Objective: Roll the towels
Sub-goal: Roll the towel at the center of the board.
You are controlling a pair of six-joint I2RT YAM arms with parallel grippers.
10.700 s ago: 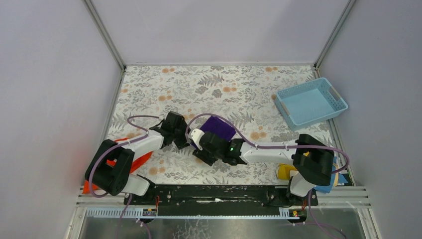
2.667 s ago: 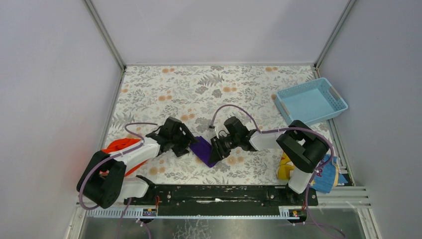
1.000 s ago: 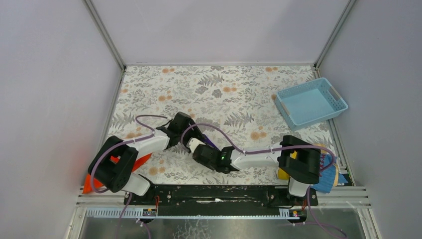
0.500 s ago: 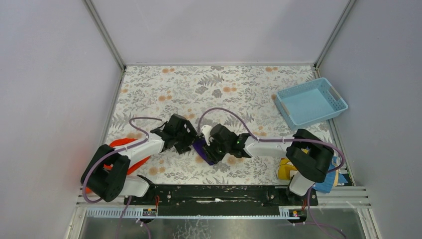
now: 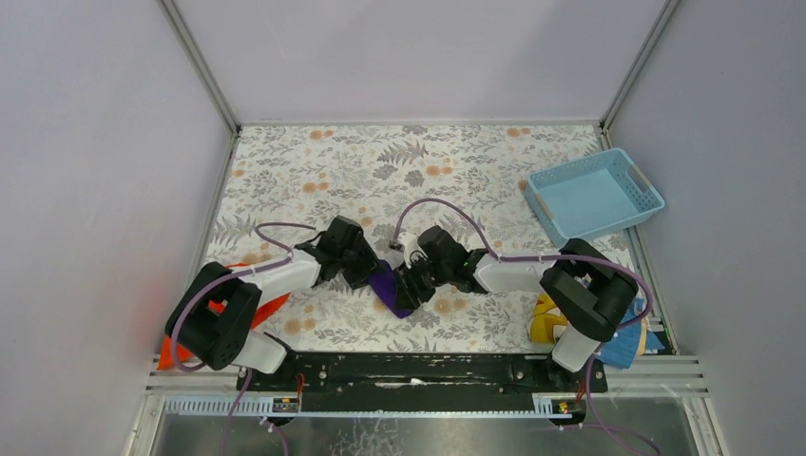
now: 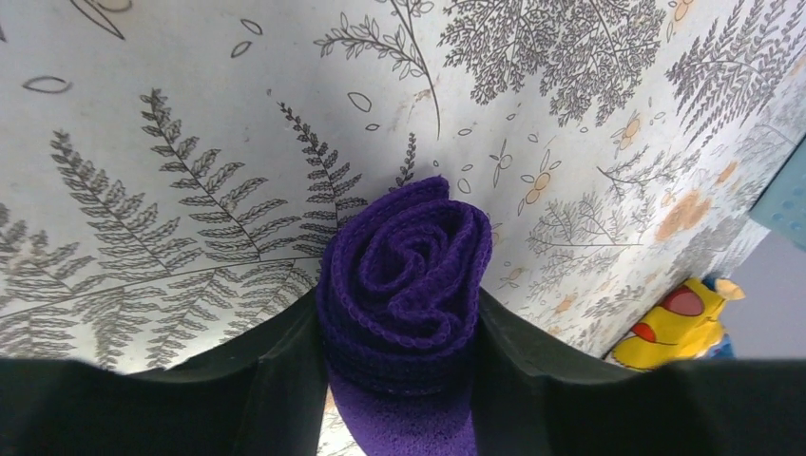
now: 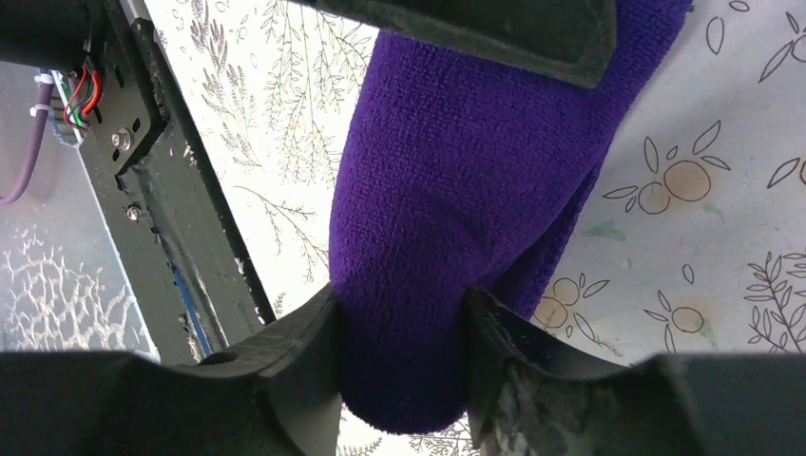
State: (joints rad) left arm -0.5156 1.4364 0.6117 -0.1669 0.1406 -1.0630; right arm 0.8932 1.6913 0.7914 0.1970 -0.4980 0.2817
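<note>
Top external view, with both wrist views. At the lower left of the frame, the orange-red towel (image 5: 273, 306) is lying on the floral table (image 5: 314, 171). Most of it is being hidden by the left arm, so whether it is flat or bunched cannot be told.

Just left of centre, the left gripper (image 5: 373, 275) is being pressed onto one end of the purple towel (image 5: 394, 293). In the left wrist view its fingers (image 6: 276, 370) are being held narrow against both sides of a spiral end face.

The purple towel is lying at lower centre, touching the table between the two grippers. About ten seconds earlier it was showing as a broader, flatter patch higher in the frame. It is now being seen as a compact roll. Half a second ago the right wrist was covering it, and the right gripper has since been turned almost in place.

Just right of centre, the right gripper (image 5: 411, 282) is being clamped round the other end, its fingers (image 7: 295, 370) being pinched into the pile.

The first towel is therefore being judged as nearly rolled, needing only to be released. The orange-red one is not yet rolled.

At the lower right, a yellow-and-blue printed cloth (image 5: 545, 328) is lying beside the right arm's base. A blue basket (image 5: 608, 226) is standing at the upper right.
</note>
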